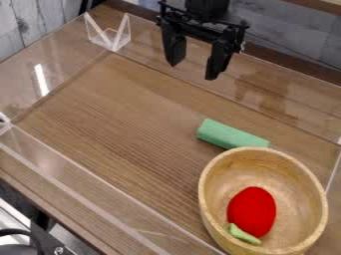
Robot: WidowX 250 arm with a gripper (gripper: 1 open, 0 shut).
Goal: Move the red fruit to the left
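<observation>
The gripper [196, 58] hangs high at the back, jaws spread and empty, likely poised to descend; the fruit [252, 210] sits in the bowl [309, 194] front-right, just beyond it the green block [232, 133]; left side free.

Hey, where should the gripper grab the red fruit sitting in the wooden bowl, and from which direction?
Probably from straight above. The red fruit lies inside the wooden bowl, whose raised wall blocks any sideways approach. Close on the rounded red body across its narrower width, not the green leafy end near the front rim. The gripper is open and far behind the bowl.
</observation>
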